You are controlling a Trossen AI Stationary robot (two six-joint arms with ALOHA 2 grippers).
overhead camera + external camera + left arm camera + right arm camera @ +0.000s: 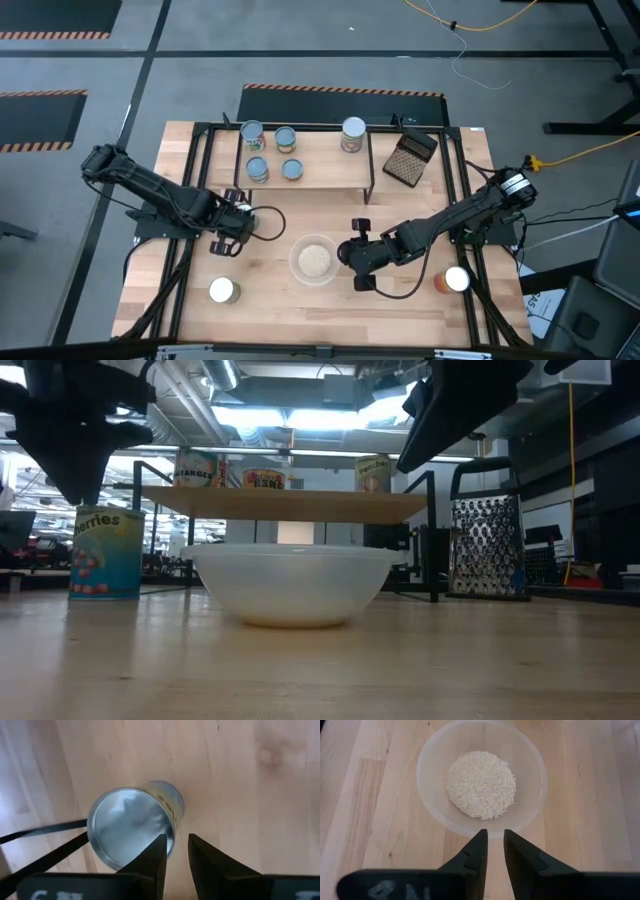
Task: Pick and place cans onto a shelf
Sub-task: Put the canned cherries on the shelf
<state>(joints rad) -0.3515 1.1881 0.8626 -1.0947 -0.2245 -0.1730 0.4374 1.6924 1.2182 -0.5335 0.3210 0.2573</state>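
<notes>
A silver-topped can (223,291) (132,827) with a blue-green label (105,550) stands upright on the table near the shelf's front left corner. My left gripper (228,243) (177,842) hovers just on its near side, pointing steeply down. The fingers are a narrow gap apart with nothing between them. My right gripper (348,255) (495,837) hangs beside the bowl's right rim, also narrowly open and holding nothing. A red-orange can (452,279) stands at the front right. Several cans (286,138) stand on the wooden shelf (330,165) (290,505) at the back.
A clear bowl of pale grains (314,260) (481,785) sits mid-table between the two grippers. A dark grater (410,158) (487,550) stands right of the shelf. A black frame rail (190,200) runs along the table's sides.
</notes>
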